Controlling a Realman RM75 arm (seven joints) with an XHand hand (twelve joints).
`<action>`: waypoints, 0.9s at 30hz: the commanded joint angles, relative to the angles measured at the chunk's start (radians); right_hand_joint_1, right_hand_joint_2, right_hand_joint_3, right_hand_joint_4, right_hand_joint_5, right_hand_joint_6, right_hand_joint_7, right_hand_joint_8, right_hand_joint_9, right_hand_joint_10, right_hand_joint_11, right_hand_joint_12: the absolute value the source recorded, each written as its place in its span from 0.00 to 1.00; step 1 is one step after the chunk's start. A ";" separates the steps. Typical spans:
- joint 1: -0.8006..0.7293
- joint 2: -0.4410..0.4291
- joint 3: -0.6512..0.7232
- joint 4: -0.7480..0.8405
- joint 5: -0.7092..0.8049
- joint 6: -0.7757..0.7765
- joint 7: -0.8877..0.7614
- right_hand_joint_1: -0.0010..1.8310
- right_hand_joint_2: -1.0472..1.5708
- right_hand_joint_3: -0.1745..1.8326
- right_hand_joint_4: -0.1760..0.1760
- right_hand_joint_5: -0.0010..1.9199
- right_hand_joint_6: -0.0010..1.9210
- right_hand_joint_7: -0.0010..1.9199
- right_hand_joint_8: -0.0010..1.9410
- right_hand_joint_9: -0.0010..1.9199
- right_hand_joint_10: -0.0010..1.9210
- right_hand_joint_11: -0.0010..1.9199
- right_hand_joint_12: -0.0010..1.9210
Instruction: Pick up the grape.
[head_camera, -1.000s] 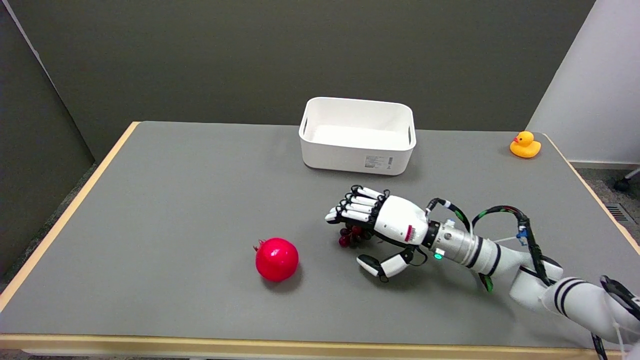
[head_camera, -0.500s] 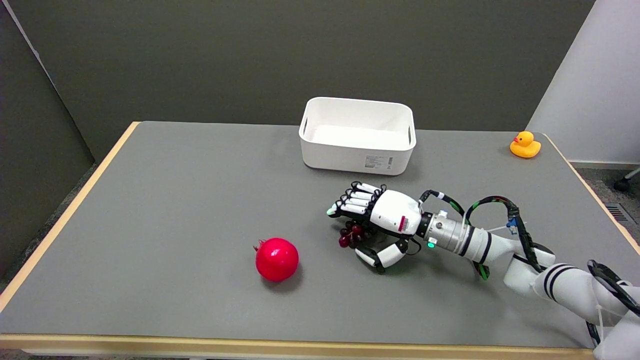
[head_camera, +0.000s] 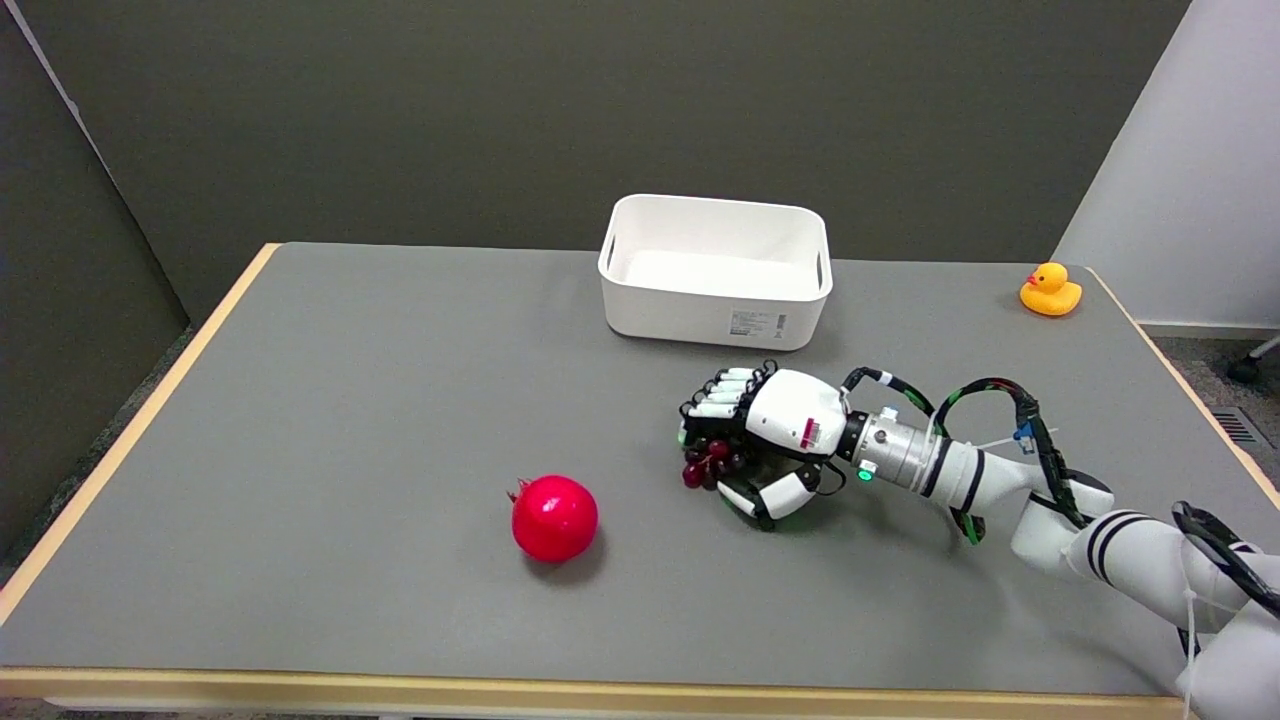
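A small bunch of dark red grapes (head_camera: 706, 464) sits at the middle of the grey table (head_camera: 350, 420). My right hand (head_camera: 765, 440) reaches in from the lower right and wraps around the bunch. Its fingers (head_camera: 715, 398) curl down over the bunch's far side and its thumb (head_camera: 772, 496) closes in from the near side. Only the left part of the bunch shows past the palm. I cannot tell whether the grapes still touch the table.
A red pomegranate (head_camera: 553, 518) lies on the table to the left of the hand. A white bin (head_camera: 716, 271) stands just behind the hand. A yellow rubber duck (head_camera: 1049, 290) sits at the far right corner.
The fingers, stretched out over the grapes a second ago, have curled down around them. The thumb has drawn in toward the bunch, and the hand has shifted slightly right and away.
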 joint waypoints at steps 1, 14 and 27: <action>0.022 0.004 -0.011 -0.026 -0.035 -0.044 0.007 0.62 0.87 0.16 0.32 0.27 0.86 0.41 0.69 0.36 0.64 0.33 0.91; 0.024 0.004 0.087 -0.015 0.008 0.046 0.055 0.85 0.62 0.74 0.75 0.27 0.83 0.47 0.83 0.47 1.00 0.51 1.00; 0.063 0.054 0.153 0.218 0.023 0.021 0.107 0.87 0.55 0.88 0.65 0.34 0.84 0.56 0.83 0.56 1.00 0.61 1.00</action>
